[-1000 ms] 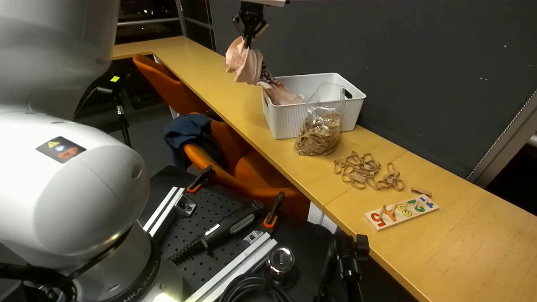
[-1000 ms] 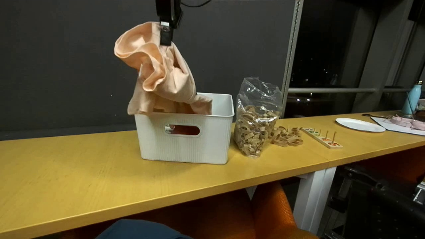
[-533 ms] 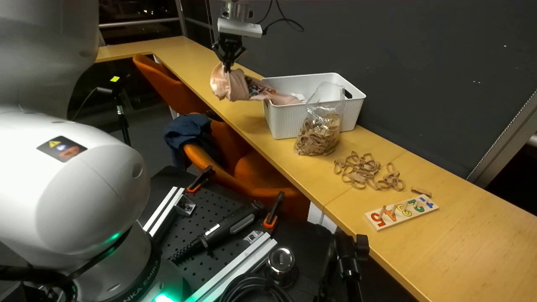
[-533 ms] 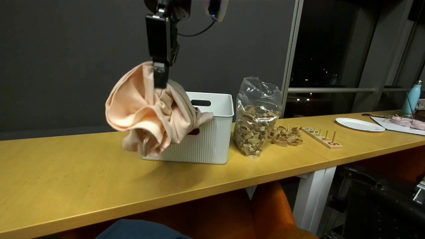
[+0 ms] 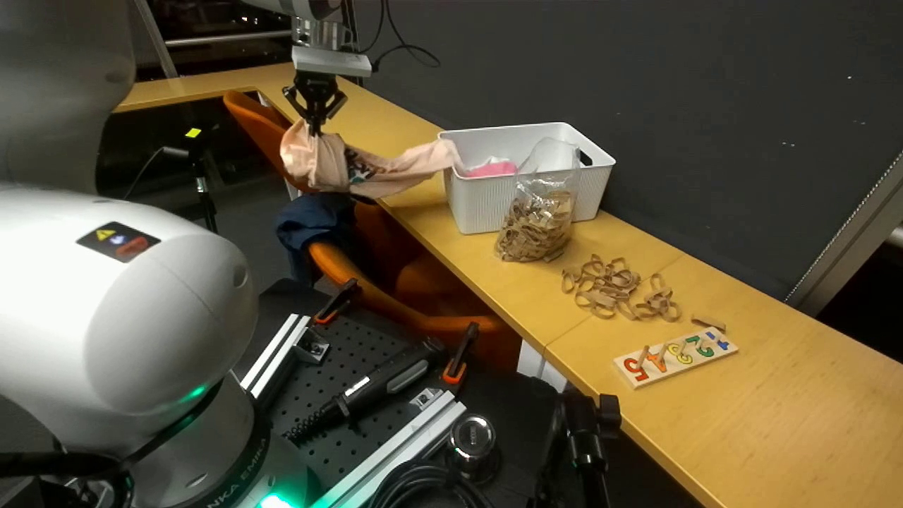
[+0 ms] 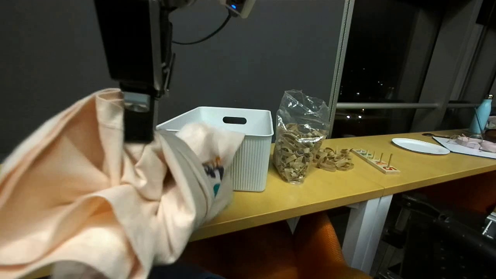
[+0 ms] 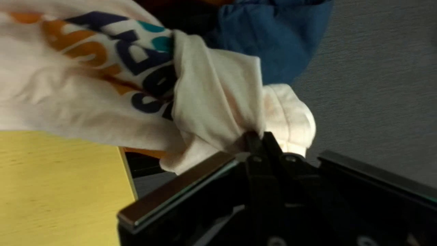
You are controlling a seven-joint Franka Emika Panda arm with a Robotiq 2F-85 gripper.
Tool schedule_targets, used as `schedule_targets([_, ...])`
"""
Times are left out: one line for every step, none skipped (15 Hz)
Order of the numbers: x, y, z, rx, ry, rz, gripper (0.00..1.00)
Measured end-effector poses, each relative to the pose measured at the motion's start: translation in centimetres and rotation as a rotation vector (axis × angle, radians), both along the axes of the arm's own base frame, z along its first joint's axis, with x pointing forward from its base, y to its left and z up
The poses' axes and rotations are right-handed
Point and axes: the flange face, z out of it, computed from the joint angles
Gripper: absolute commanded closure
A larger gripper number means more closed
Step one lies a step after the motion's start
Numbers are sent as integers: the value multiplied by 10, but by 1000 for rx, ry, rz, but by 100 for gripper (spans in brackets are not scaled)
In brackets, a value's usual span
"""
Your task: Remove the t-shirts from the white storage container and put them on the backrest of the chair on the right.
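While the fingers (image 6: 138,124) grip a peach shirt (image 5: 391,180), the white container (image 5: 483,204) holds pink cloth (image 5: 492,168).

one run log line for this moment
gripper: shut on peach shirt | shirt end: toward white container | container: pink cloth inside | orange chair: blue cloth draped over

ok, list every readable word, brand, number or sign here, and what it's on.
"NKA EMIKA": robot base, start cut off by frame.
"5 4 3 2": wooden peg board; blue end figure unclear.
Yellow warning triangle: arm sticker; rest too small.
Peach t-shirt print: folded, blurred, unreadable.
White label on black handheld device: too small.
Silver knob marking: too small.
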Motion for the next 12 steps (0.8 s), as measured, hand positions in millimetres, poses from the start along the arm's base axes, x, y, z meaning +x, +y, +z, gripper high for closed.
schedule_targets([-11,12,5,2,-4,25,99])
schedule_targets([-22,23,11,5,-9,50,99])
schedule_targets([-31,32,16,7,-15,70,71])
schedule_targets([-38,38,19,7,-19,85,68])
schedule_targets([-42,42,21,7,-21,93,63])
schedule_targets([-43,43,23,9,-22,95,56])
schedule_targets([-42,41,24,11,-24,95,49])
schedule_targets([-41,39,25,12,-25,95,42])
schedule_targets([-40,37,26,15,-26,96,34])
schedule_targets([-38,35,27,18,-27,95,27])
schedule_targets([-37,33,27,22,-27,93,20])
schedule_targets([-35,31,28,24,-28,89,12])
